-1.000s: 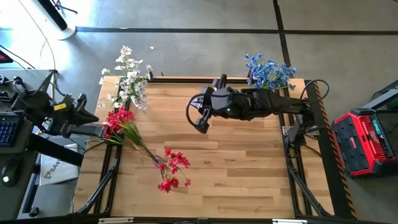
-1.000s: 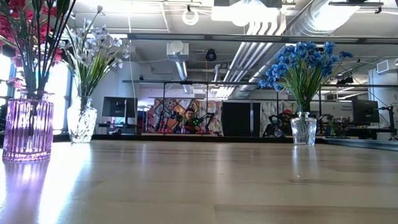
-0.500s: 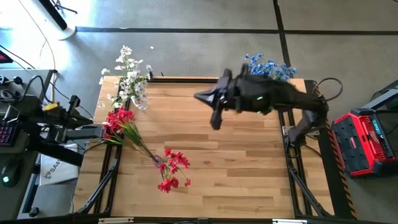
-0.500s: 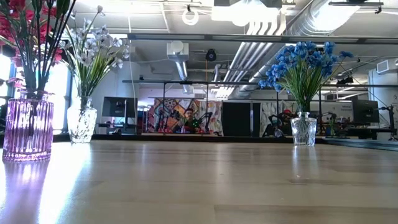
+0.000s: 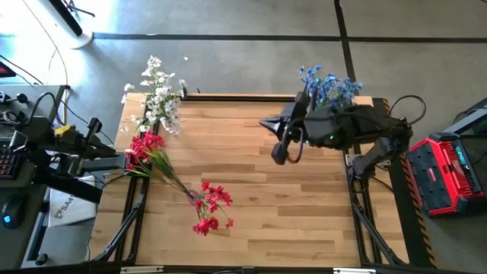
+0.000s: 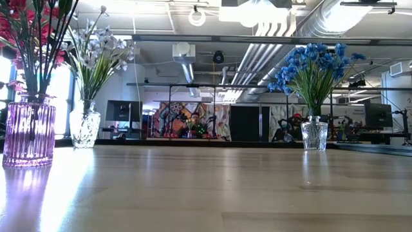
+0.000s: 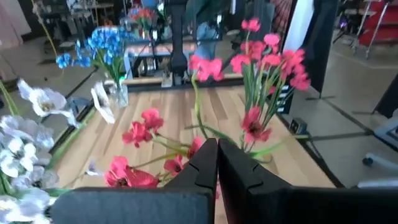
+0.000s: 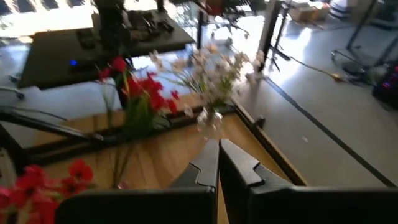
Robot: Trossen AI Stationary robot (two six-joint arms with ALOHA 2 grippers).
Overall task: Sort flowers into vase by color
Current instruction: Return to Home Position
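Red flowers (image 5: 146, 149) stand by their stems in a purple glass vase (image 6: 28, 132) near the table's left edge, with more red blossoms (image 5: 211, 202) spread toward the near side. White flowers (image 5: 160, 97) fill a clear vase (image 6: 85, 127) at the far left corner. Blue flowers (image 5: 330, 85) fill a small clear vase (image 6: 314, 134) at the far right corner. My right gripper (image 5: 280, 154) hangs shut above the table's right half, holding nothing (image 8: 218, 155). My left gripper (image 5: 116, 160) waits shut beyond the left edge, facing the red flowers (image 7: 217, 158).
The wooden table top (image 5: 259, 221) lies bare across its middle and near side. A red case (image 5: 449, 171) sits on the floor to the right, and a desk with a keyboard (image 5: 9, 160) to the left. Neither arm shows in the low view.
My right arm has drawn back from the table's middle toward the right edge, swinging its gripper round as it went. The flowers and vases have stayed in place.
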